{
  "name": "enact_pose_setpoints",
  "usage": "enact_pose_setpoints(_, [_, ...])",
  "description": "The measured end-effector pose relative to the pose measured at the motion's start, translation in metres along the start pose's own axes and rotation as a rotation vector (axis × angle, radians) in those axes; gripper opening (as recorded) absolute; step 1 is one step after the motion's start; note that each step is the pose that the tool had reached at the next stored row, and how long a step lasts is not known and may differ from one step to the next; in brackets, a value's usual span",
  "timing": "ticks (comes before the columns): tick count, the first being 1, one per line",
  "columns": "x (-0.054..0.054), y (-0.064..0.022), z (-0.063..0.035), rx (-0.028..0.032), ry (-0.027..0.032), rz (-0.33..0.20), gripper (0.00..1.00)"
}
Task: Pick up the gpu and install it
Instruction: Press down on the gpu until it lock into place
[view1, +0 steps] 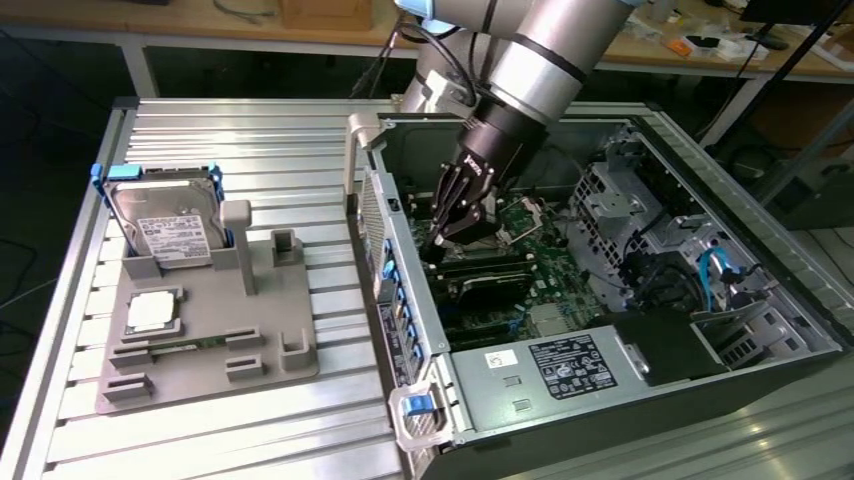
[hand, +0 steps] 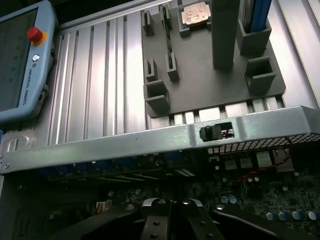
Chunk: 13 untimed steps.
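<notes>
Inside the open computer case (view1: 747, 330), the end effector (view1: 447, 235) (hand: 170, 217) hangs fully closed; any grip cannot be confirmed. The gpu (view1: 487, 283), judged the dark card seated directly below, runs lengthwise away from the case's rear wall.

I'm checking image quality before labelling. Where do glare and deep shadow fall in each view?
Exterior view: strong glare on the ribbed metal table; the computer case interior lies in shadow around the tool. Wrist view: bright sheen on the case's edge rail; the motherboard below is dim, the tool's fingers dark.
</notes>
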<state>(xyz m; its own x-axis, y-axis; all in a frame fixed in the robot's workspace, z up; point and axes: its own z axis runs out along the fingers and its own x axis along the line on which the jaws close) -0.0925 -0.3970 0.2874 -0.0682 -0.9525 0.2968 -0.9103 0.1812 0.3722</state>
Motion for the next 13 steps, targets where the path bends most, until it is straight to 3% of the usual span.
enact_pose_setpoints(3, [0.003, 0.0053, -0.0111, 0.0046, -0.0008, 0.001, 0.11])
enact_pose_setpoints(6, [0.005, 0.0096, -0.017, 0.0179, -0.0034, 0.004, 0.11])
enact_pose_setpoints(13, [0.006, 0.015, -0.015, 0.0767, -0.0131, 0.016, 0.11])
